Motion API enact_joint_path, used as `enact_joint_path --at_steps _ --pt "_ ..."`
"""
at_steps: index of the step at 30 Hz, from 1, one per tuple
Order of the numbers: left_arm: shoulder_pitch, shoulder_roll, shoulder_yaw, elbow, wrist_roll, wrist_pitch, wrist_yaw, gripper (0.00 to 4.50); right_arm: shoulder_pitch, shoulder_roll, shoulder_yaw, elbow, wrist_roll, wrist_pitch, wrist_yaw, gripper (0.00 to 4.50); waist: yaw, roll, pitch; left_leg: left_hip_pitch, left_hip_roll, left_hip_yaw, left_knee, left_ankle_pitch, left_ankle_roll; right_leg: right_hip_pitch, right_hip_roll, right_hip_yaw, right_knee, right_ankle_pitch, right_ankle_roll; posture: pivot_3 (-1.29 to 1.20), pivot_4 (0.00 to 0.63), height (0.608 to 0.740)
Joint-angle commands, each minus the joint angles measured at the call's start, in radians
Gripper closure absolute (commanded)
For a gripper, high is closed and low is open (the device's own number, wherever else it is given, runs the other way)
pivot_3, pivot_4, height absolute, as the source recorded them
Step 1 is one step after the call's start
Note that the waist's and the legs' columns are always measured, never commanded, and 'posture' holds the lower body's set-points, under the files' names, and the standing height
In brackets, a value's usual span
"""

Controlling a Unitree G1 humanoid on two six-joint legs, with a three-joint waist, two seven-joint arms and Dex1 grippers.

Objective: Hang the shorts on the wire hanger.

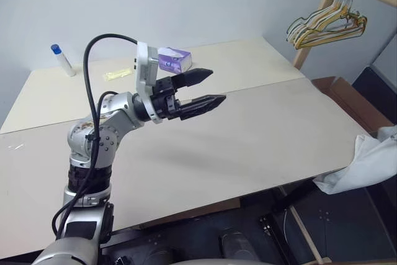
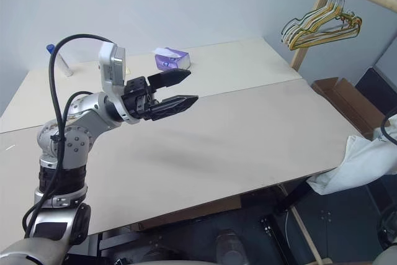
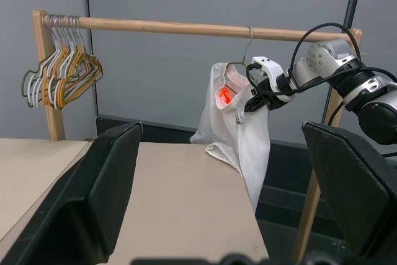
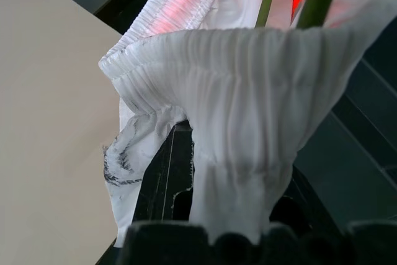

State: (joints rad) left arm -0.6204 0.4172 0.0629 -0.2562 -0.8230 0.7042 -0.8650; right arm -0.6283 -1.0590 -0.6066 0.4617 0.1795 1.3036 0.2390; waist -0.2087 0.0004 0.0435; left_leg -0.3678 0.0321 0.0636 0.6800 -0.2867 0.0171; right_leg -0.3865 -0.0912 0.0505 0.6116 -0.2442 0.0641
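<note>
The left claw (image 1: pixel 201 89) hovers over the bare tabletop (image 1: pixel 248 141), its black fingers spread wide apart with nothing between them. Beyond it a purple tissue box (image 2: pixel 172 59) sits on the tabletop. Past the tabletop's far right edge, the white shorts (image 3: pixel 239 125) hang from the wire hanger (image 3: pixel 247 51) on the wooden rail (image 3: pixel 186 28). The right claw (image 3: pixel 255 100) is at the gathered waistband; whether it is clamped I cannot tell. Spare hangers (image 3: pixel 62 79) bunch at the rail's end.

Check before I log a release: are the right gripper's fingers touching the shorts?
Touching. In the right wrist view the shorts run down between the fingers.
</note>
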Motion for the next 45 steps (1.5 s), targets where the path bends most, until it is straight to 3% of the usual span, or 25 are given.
enact_joint_path --at_steps 1,6,8,9,15,27,36,45 --pt "0.006 -0.005 0.02 -0.049 -0.031 0.012 0.036 0.0 0.014 -0.013 -0.065 -0.084 0.001 -0.046 -0.019 3.56 0.002 -0.002 0.004 0.0 0.0 0.0 0.0 0.0 0.0 0.0 0.0 0.0 0.0 0.0 0.0 -0.22 0.102 0.74" --pt "0.038 -0.017 0.017 -0.077 -0.049 0.016 0.072 0.0 0.056 0.019 -0.15 -0.142 -0.007 -0.063 -0.065 3.56 0.002 -0.005 0.027 0.0 -0.001 0.0 0.0 0.0 0.001 0.001 0.001 0.003 0.0 0.0 0.0 -0.23 0.129 0.74" --pt "0.05 -0.02 0.015 -0.087 -0.053 0.015 0.084 0.0 0.082 0.013 -0.156 -0.153 -0.006 -0.037 -0.059 3.56 0.002 -0.003 0.033 -0.001 -0.001 0.0 0.0 0.0 0.001 0.001 0.001 0.004 0.0 0.0 0.0 -0.24 0.135 0.74" --pt "0.057 -0.021 0.015 -0.09 -0.056 0.014 0.089 0.0 0.096 0.014 -0.164 -0.162 -0.002 -0.018 -0.055 3.33 0.002 -0.004 0.039 -0.001 -0.001 0.0 0.0 0.0 0.001 0.0 0.001 0.004 0.0 0.0 0.001 -0.24 0.139 0.74" --pt "0.068 -0.025 0.009 -0.098 -0.061 0.007 0.101 0.0 0.117 0.023 -0.192 -0.187 0.004 -0.014 -0.064 3.33 0.001 -0.006 0.052 -0.001 -0.001 0.001 0.0 0.0 0.002 -0.001 0.0 0.005 -0.001 0.0 0.001 -0.24 0.135 0.74" --pt "0.047 -0.006 0.02 -0.083 -0.03 -0.02 0.1 0.0 0.184 0.135 -0.305 -0.31 0.033 -0.135 -0.069 3.33 0.002 -0.003 0.049 -0.002 -0.001 0.001 0.0 0.0 0.002 -0.001 0.001 0.005 0.0 0.001 0.002 -0.21 0.05 0.74" --pt "0.047 0.035 0.029 -0.084 -0.024 -0.03 0.099 0.0 0.262 0.188 -0.222 -0.374 0.016 -0.251 -0.085 3.33 0.001 -0.001 0.041 -0.002 -0.002 0.003 0.001 0.0 0.002 -0.001 0.0 0.007 0.0 0.002 0.004 -0.18 0.025 0.74" --pt "0.033 0.033 0.024 -0.077 -0.02 -0.029 0.106 0.0 0.205 0.203 -0.266 -0.31 0.014 -0.273 -0.178 3.33 0.003 0.0 0.029 -0.001 -0.002 0.003 0.001 0.0 0.002 -0.001 0.0 0.007 0.0 0.002 0.005 -0.17 0.008 0.74"
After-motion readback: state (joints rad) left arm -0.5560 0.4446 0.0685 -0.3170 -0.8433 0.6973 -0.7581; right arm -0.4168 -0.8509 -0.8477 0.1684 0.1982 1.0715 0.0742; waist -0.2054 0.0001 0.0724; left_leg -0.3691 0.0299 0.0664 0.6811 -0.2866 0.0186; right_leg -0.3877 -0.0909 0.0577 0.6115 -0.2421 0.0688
